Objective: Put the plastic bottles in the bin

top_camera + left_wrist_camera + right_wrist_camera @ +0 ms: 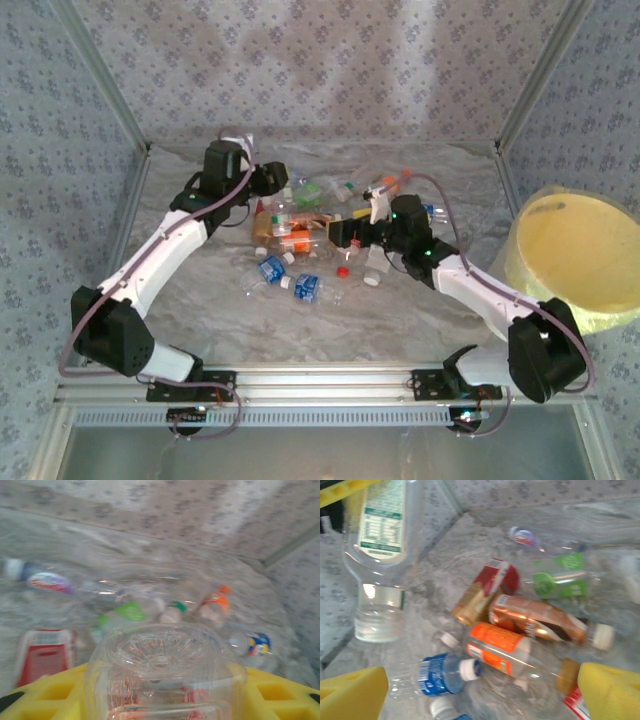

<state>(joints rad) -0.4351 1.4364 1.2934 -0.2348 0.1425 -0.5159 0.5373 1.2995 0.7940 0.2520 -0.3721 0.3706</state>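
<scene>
While the heap of bottles [300, 250] waits at mid-table, left pincer [272, 182]: closed about a clear bottle [165, 665], yellow fingers [70, 707] pressing on either side; the ribbed base faces the wrist and the neck points down.
Clear bottle, place: at the far left edge of the heap, well apart from the bin; not yet carried across.
Heap of bottles: lying loose on the crinkled table cover [400, 320] between the two arms; red, orange, blue and green labels show, many bottles touching, a few blue ones strayed toward the near side.
Right pincer [482, 690]: jaws spread wide with nothing between them; it hovers over an orange-labelled bottle [500, 647] and a blue-labelled bottle [440, 672].
Bin [600, 310]: stands at the table's right edge, beside the right arm; what shows of its yellow inside holds no bottle.
Done: nothing delivered, so far as the view into the bin allows.
Left: by my reckoning nearly everything; the clear bottle must cross to the bin, then the whole heap, one grasp at a time.
</scene>
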